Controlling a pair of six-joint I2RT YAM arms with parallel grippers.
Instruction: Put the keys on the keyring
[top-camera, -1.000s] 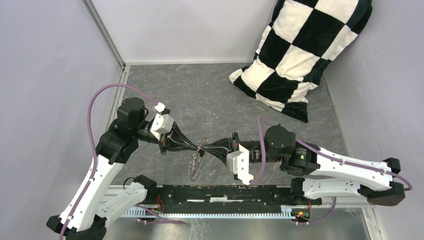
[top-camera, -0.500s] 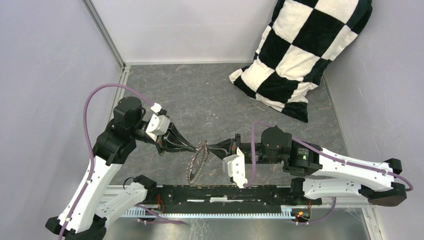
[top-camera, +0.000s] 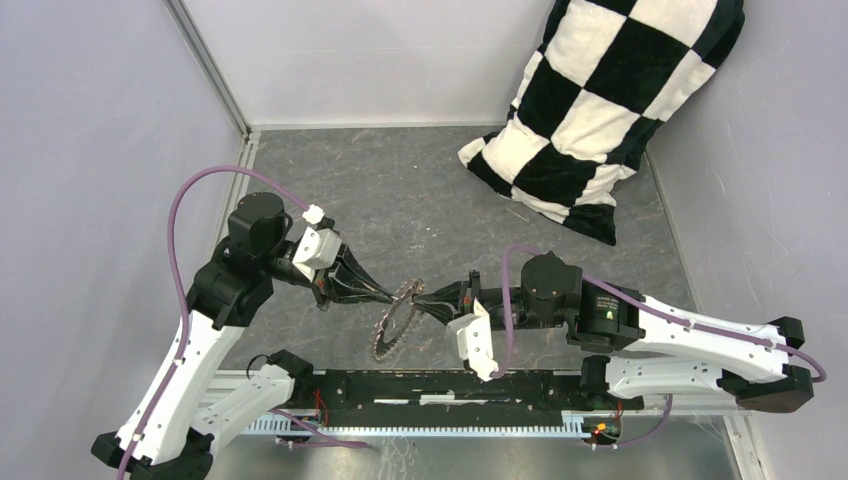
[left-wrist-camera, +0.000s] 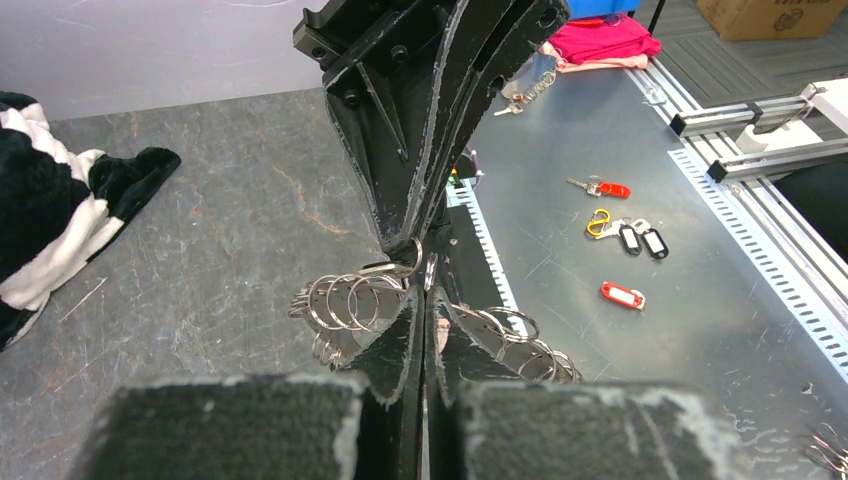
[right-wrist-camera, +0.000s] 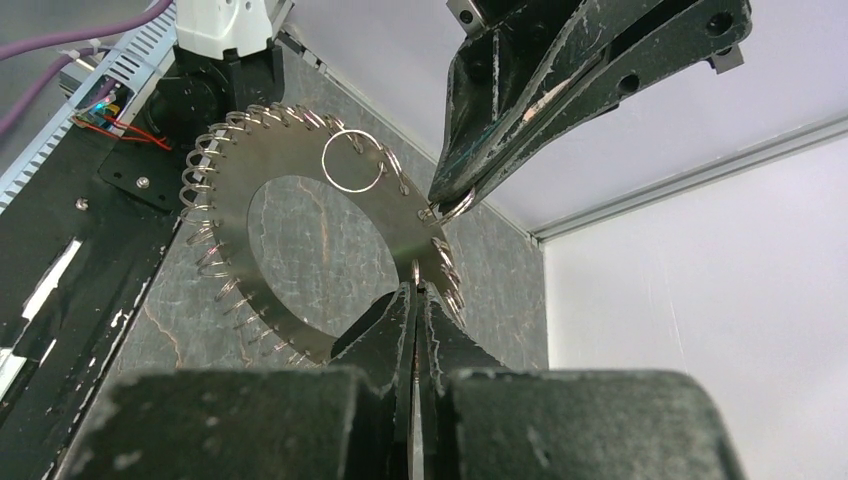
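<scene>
Front-centre over tabletop (top-camera: 400, 190): keyring (right-wrist-camera: 222, 250) tilted on edge, held between both grippers. Left gripper (top-camera: 400, 297) comes in from 9 o'clock, closed on a small rim loop. Right gripper (top-camera: 427, 303) comes in from 3 o'clock, pinched tight on the rim. Black fingers crowd that arc. Checkered pillow (top-camera: 590, 110) at 1 o'clock, well apart.

High rear view down on the counter (top-camera: 400, 190); close wrist views face to face, both on the keyring (right-wrist-camera: 405, 240).

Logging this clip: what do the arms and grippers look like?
The left arm and right arm share white links, black joints and purple cables. Fingers are black, flat, tapered, with bolt holes. A green light glows on the right arm.
</scene>
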